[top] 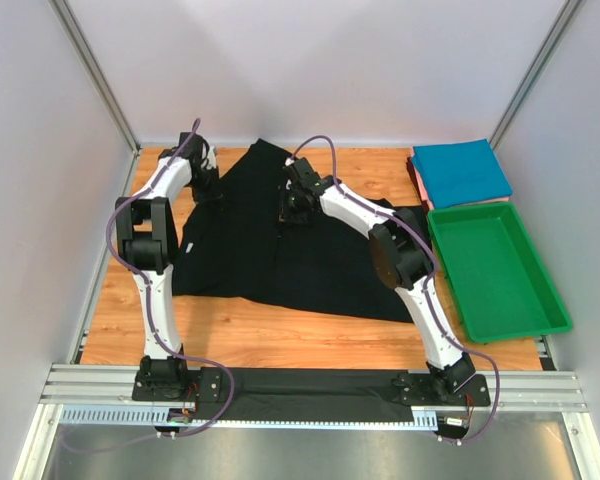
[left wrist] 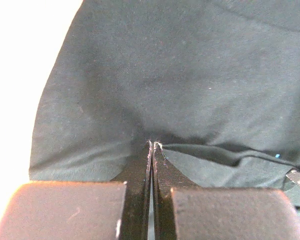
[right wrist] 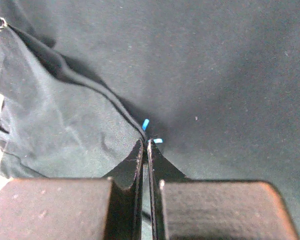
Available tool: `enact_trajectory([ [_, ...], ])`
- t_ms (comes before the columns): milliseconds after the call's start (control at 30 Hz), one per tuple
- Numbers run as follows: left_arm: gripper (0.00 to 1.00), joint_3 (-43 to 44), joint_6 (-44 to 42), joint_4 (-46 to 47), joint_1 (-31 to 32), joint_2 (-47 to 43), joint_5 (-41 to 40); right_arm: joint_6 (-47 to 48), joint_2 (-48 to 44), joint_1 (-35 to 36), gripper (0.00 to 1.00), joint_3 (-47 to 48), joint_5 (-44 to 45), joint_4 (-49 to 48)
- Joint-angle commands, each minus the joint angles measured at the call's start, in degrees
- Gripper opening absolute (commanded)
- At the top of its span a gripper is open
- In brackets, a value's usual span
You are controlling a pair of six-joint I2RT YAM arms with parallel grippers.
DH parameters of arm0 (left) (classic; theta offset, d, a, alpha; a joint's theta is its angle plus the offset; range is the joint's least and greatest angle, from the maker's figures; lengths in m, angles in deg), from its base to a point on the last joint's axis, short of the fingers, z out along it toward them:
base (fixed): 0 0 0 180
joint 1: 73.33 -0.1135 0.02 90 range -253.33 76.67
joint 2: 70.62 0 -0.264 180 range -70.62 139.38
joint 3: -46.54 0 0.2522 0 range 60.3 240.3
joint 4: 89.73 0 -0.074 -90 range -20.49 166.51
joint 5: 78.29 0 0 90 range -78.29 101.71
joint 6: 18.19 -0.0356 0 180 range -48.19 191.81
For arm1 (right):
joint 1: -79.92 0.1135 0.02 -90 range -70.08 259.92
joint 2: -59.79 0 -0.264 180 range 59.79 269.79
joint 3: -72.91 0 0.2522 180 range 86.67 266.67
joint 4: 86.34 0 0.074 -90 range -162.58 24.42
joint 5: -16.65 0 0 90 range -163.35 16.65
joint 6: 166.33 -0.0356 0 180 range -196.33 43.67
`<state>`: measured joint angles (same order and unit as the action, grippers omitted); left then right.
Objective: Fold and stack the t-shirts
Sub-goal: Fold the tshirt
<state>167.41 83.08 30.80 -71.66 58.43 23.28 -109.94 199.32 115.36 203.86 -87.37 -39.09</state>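
A large black t-shirt (top: 280, 250) lies spread over the middle of the wooden table. My left gripper (top: 206, 186) is at its far left edge, shut on a pinch of the black cloth (left wrist: 190, 75), with a fold running from the tips (left wrist: 153, 145). My right gripper (top: 294, 206) is over the shirt's far middle, shut on a ridge of the cloth next to small blue marks (right wrist: 145, 124); its tips (right wrist: 145, 142) meet the fold. A folded teal-blue t-shirt (top: 462, 172) lies at the far right on a reddish one (top: 417, 178), of which only an edge shows.
A green plastic tray (top: 540, 300) stands at the right, just in front of the folded shirts. Grey walls close in the table on the left, back and right. Bare wood (top: 280, 335) shows in front of the black shirt.
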Motion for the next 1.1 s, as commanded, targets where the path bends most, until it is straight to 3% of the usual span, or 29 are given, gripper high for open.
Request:
enact_trajectory([
  [0,0.00,2.7,0.9,-0.4,0.3,-5.1,-1.6,-0.2,-4.8,0.0,0.00,0.1,0.8,-2.7],
  [1067,0.02,16.4,-0.2,-0.2,2.3,3.3,2.2,-2.1,-7.3,-1.8,0.00,-3.5,7.3,-3.9],
])
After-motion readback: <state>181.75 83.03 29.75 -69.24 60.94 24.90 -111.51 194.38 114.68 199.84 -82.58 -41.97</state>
